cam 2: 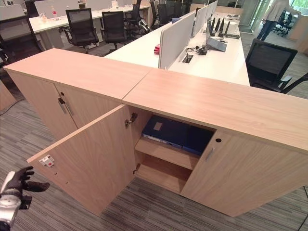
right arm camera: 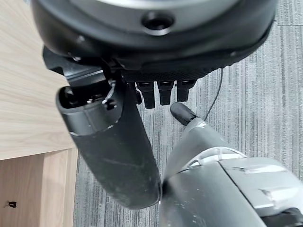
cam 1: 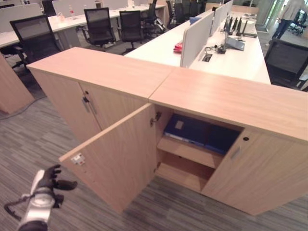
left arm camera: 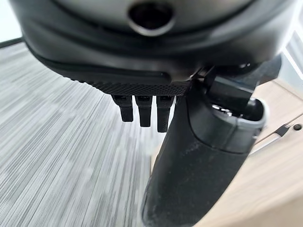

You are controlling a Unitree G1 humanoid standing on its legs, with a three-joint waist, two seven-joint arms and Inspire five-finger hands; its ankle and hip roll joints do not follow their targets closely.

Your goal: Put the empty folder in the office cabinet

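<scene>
Blue folder lies flat on open cabinet's upper shelf.

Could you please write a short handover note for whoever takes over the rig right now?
Left hand: open and empty, low beside the open cabinet door.
Right hand: open and empty, above the carpet by the cabinet.
Folders: blue folders lie flat on the upper shelf inside the cabinet; I cannot tell which one is the empty folder.
Done: a folder appears stowed, since neither hand holds anything.
Left: probably closing the left door; the right door is shut.
</scene>
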